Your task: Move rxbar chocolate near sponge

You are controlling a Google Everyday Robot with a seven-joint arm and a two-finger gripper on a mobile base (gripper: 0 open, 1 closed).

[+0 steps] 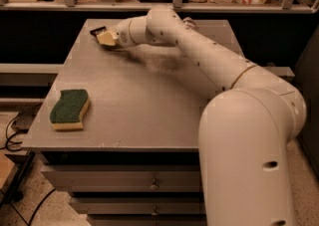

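We put the gripper (105, 37) at the table's (149, 100) 11 o'clock corner. It is well left of the rxbar chocolate (97, 30). The arm (249, 135) hides the table's 3 o'clock edge and is cut off at the bottom.

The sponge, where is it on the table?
In the camera view the sponge lies near the table's front-left corner, far from the gripper, which is toward the far-left corner, well left of the rxbar chocolate.
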